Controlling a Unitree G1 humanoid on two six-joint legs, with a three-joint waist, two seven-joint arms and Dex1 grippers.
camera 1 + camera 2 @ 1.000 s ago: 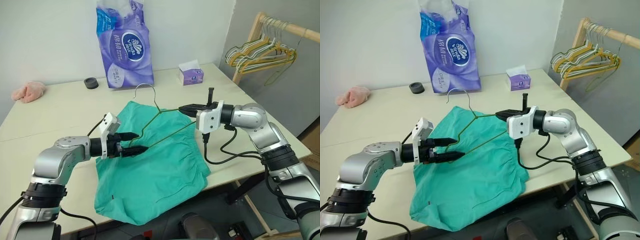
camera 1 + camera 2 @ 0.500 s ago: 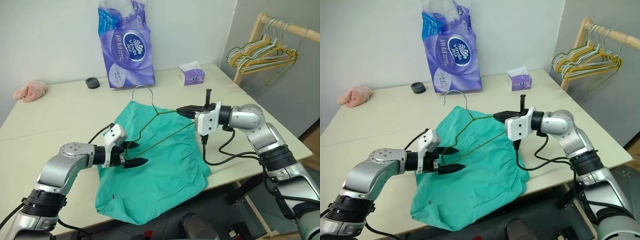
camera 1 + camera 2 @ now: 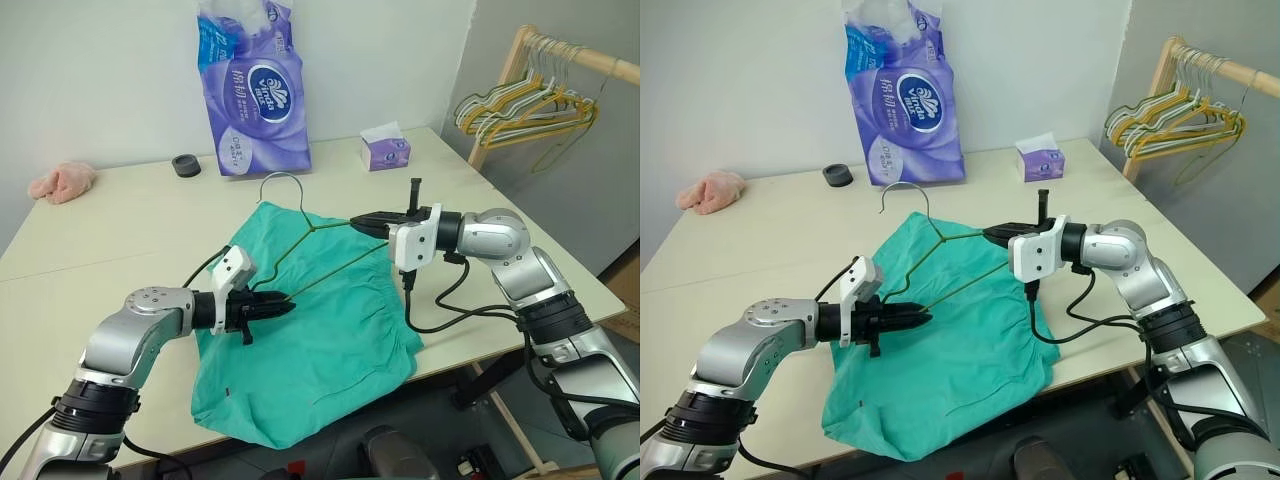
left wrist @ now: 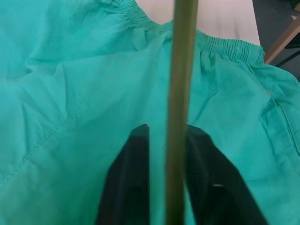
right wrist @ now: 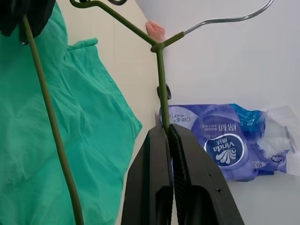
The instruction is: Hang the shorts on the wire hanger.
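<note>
Pinching wire hanger (image 3: 330, 248) btwn both grippers' fingers, above shorts (image 3: 320, 340).

The shorts (image 3: 940, 350) lie spread on the table (image 3: 760, 250), one edge drooping over its near side. Above them, the wire hanger (image 3: 940, 262) is gripped at its two ends: the left gripper (image 3: 923, 319) pinches the lower corner, the right gripper (image 3: 990, 233) the upper arm.
</note>
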